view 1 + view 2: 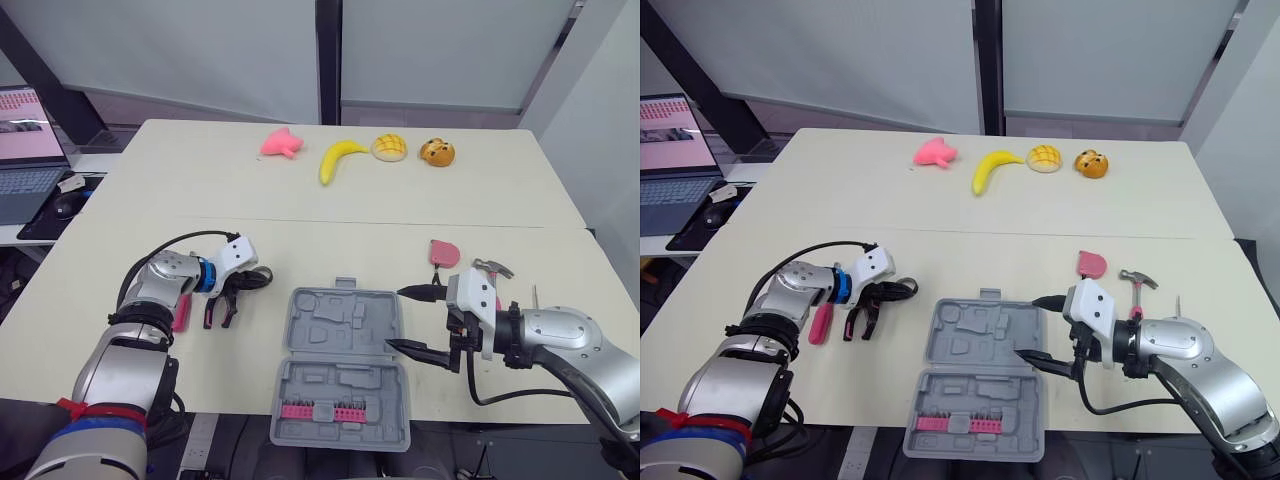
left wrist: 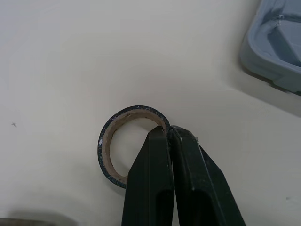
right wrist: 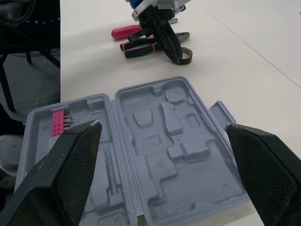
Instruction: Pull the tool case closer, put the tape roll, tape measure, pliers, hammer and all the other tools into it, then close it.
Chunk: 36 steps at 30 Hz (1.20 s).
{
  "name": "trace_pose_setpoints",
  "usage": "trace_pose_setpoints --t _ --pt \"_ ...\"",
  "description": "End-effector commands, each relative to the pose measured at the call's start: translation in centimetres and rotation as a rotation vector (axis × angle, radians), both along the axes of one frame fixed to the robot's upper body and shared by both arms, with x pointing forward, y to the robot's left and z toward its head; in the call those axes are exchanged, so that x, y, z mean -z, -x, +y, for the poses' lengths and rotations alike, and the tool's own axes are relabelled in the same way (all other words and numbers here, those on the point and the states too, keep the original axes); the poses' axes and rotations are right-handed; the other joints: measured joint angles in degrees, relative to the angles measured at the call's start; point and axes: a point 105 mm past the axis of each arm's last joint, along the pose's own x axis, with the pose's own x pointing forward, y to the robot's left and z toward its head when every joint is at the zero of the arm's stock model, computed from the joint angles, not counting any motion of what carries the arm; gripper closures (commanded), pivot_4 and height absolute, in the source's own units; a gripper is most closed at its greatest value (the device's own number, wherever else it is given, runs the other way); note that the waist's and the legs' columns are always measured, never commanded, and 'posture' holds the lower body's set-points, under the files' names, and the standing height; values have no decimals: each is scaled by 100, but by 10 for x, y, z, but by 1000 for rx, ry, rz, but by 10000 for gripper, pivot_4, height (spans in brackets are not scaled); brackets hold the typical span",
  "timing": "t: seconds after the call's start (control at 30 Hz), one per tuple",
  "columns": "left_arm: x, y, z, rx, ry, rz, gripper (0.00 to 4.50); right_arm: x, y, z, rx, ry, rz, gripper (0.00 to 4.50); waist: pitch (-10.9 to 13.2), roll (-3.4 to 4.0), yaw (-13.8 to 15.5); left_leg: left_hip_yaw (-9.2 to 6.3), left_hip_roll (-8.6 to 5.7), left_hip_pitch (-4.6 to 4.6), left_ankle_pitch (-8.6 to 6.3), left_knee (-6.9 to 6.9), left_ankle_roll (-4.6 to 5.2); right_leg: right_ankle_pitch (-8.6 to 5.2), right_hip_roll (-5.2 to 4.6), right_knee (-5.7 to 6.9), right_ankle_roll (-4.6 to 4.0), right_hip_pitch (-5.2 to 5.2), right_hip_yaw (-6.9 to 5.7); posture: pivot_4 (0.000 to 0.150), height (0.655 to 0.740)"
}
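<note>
On the cream worktop, my left pincer pinches the wall of the black tape roll, I think for lifting; my right pincer waits open beside the grey plastic tool case.

One tool case; one tape roll

Left pincer pinched shut; right pincer spread wide.

Bright even light, soft shadows
</note>
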Motion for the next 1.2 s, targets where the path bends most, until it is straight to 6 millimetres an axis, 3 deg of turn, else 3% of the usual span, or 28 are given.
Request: trace_pose_setpoints --t 0.03,0.2,0.43,0.83,1.2 --pt "-34 -3 0 42 65 -65 44591 -10 4 2 -12 -6 -49 0 0 0 -1 0 0 -1 0 0 0 0 0 0 0 0 0 1500 7400" --pt "-59 20 -27 109 226 -1 44591 -6 7 1 -8 0 -39 0 0 1 -10 1 1 0 0 -2 -1 0 -1 0 0 1 2 1500 7400" --pt "-54 55 -77 81 409 158 44591 1 5 0 12 26 -21 0 0 0 1 -3 1 3 1 9 -1 0 -2 19 0 1 5 1500 7400" --pt "-14 51 -89 10 374 187 44591 4 7 -1 25 48 -13 0 0 0 6 -3 0 16 12 11 6 2 2 42 -4 2 7 1500 7400" --pt "5 46 -87 -30 360 209 44591 3 5 1 23 49 -16 0 0 0 7 -3 0 15 13 9 6 2 2 39 -4 1 6 1500 7400"
